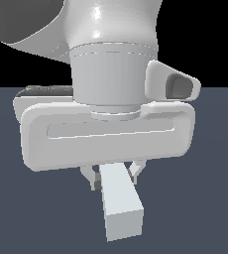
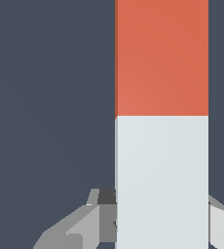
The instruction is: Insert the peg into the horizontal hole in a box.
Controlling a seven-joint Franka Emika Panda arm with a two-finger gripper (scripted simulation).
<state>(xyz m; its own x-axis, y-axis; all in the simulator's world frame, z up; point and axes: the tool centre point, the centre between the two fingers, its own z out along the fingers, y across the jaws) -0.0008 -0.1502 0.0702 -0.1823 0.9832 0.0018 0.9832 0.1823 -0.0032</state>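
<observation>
Already pinched between fingers [image 1: 92, 179]: peg [image 1: 120, 206], white end.
Long axis ran out past gripper [image 1: 114, 174]; box and hole unseen.

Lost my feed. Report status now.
Gripper closed on peg, fingers on its white end. Box and hole not in view. Nothing seen in the way.

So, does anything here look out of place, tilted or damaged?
Nothing stands out. The peg looks intact, and the gripper has its jaws on either side of the white end, apparently closed on it. Neither view shows the box or its hole, so alignment cannot be judged.
</observation>
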